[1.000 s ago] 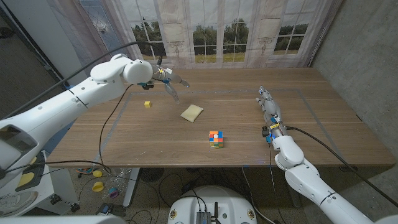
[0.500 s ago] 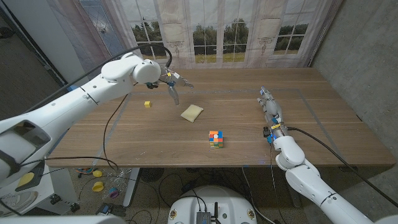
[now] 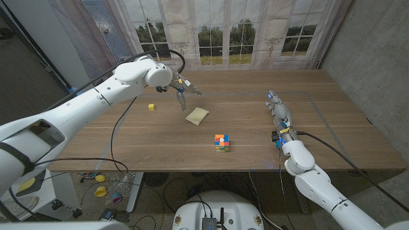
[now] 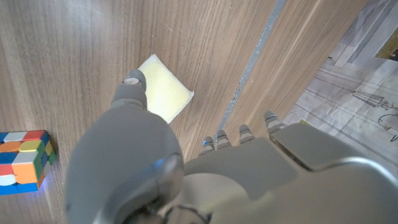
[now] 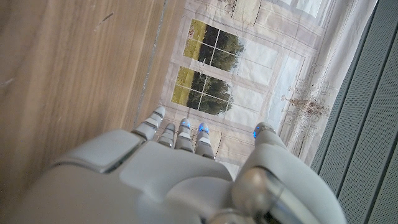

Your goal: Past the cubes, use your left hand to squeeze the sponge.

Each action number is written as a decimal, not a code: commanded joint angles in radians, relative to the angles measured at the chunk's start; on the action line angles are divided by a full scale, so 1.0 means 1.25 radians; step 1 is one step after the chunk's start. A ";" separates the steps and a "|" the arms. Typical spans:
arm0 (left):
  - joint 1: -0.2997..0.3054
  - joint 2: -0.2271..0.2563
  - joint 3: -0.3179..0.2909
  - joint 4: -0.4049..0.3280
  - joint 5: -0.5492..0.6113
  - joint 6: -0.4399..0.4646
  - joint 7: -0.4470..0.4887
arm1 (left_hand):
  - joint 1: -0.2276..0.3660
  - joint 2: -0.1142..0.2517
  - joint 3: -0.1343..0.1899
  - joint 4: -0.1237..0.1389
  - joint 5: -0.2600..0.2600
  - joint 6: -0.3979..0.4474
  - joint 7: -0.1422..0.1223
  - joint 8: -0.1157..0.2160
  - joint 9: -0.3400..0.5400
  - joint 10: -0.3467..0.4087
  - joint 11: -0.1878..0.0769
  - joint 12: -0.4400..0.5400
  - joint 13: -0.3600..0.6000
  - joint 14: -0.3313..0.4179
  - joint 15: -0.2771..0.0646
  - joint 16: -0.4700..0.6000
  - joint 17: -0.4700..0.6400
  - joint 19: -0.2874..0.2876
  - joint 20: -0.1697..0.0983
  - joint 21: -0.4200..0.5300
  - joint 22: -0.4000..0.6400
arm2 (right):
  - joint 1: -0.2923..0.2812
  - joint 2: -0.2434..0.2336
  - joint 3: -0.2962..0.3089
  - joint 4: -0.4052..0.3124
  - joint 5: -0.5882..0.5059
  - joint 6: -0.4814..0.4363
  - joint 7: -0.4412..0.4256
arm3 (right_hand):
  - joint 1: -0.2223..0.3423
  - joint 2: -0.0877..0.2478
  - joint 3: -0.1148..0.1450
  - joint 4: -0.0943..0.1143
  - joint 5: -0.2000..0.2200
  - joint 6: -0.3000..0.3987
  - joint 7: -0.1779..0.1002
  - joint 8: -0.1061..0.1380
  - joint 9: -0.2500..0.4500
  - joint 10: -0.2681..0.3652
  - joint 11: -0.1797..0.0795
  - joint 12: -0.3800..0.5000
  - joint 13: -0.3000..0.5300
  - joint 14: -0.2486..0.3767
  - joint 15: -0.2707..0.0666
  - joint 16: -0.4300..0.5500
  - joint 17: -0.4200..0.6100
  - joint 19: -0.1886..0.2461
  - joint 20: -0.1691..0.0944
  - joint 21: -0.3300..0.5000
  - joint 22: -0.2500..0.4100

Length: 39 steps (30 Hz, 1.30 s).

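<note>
Sponge (image 3: 197, 115): pale yellow, flat on the table (image 3: 332, 134), mid-table, beyond the multicoloured cube (image 3: 222, 142) and to the right of the small yellow cube (image 3: 151, 107); untouched.
Left hand (image 3: 181, 91): above the table just behind and left of the sponge, fingers apart and pointing down, nothing held; in the left wrist view (image 4: 205, 180), thumb overlapping one sponge corner in the picture, contact not to be judged.
Right hand (image 3: 277, 108): at the table's right side, well apart from the sponge, fingers straight and close together, empty.
Step in hand: approach, judged; squeeze not yet begun.
Next move, judged: short carry forward and down to centre over the sponge, thumb on one edge, fingers on the opposite edge, then close to compress. Care needed against pushing the light sponge along the table instead of gripping it.
</note>
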 commanded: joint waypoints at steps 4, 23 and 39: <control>0.014 -0.016 0.011 0.044 0.017 -0.051 0.069 | -0.010 0.007 -0.017 0.009 -0.002 -0.226 0.013 0.004 0.002 -0.176 0.047 0.010 0.005 -0.154 -0.002 0.007 0.002 -0.052 -0.004 0.010 0.006 | -0.003 -0.004 -0.001 -0.009 0.007 -0.023 -0.005 | -0.010 0.000 -0.004 0.001 -0.002 0.011 -0.002 0.004 0.003 0.008 0.002 0.008 0.004 0.004 0.000 0.003 0.002 0.006 0.001 0.004 0.003; 0.044 -0.012 0.019 0.073 0.039 -0.070 0.137 | -0.022 0.015 -0.040 0.022 -0.001 -0.257 0.018 0.008 0.003 -0.185 0.076 0.021 0.012 -0.161 0.015 0.008 0.005 -0.068 0.002 0.007 0.009 | 0.016 0.002 -0.012 -0.002 0.013 -0.045 -0.004 | -0.015 0.002 -0.006 0.003 -0.003 0.020 0.001 0.004 0.003 0.014 0.008 0.008 0.005 0.005 0.001 0.002 0.003 0.005 0.002 0.003 0.003; 0.046 -0.024 0.029 0.127 0.026 -0.109 0.212 | -0.012 0.034 -0.058 0.026 -0.005 -0.201 0.078 0.032 -0.003 -0.181 0.031 0.034 0.016 -0.134 -0.047 0.017 0.003 -0.009 -0.054 0.029 0.009 | 0.029 0.005 -0.020 0.005 0.017 -0.058 -0.004 | -0.020 0.003 -0.007 0.005 -0.003 0.023 0.000 0.003 0.003 0.016 0.007 0.006 0.005 0.007 0.002 0.001 0.003 0.005 0.002 0.003 0.003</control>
